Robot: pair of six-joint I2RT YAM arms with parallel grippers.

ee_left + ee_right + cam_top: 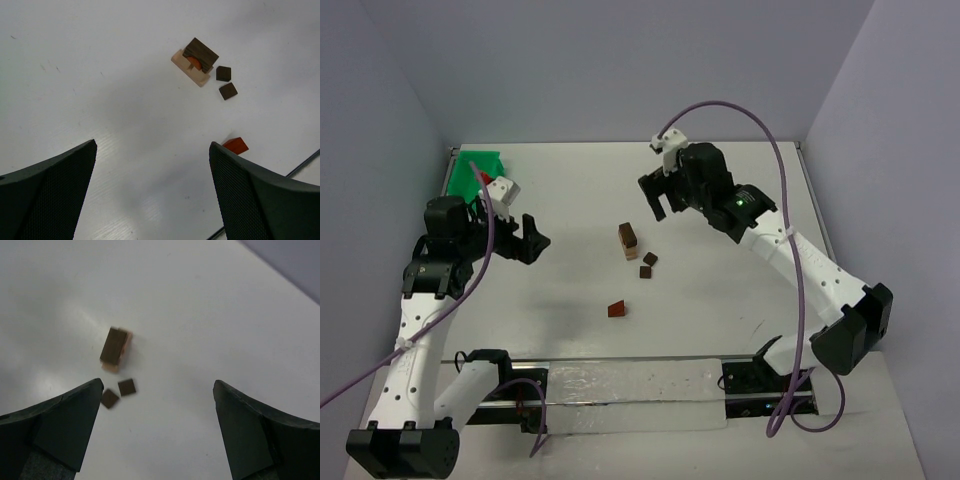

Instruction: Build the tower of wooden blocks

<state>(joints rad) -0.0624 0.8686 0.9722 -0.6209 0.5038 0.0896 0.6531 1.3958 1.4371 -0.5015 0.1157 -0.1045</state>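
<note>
A short stack [628,238] stands mid-table: a tan base block, a reddish piece on it and a dark brown block [200,52] on top. Just beside it lie two loose dark brown cubes [650,259] [645,271]. A reddish-brown wedge [618,309] lies nearer the front. My left gripper [532,240] hovers open to the left of the stack, holding nothing; its wrist view shows the stack [196,61], both cubes [223,73] [228,91] and the wedge [235,145]. My right gripper [663,205] hangs open above and behind the stack [115,347], empty.
A flat green tray [470,172] sits in the far left corner, behind the left arm. A black rail with a clear strip [630,385] runs along the near edge between the arm bases. Walls close in the left, far and right sides.
</note>
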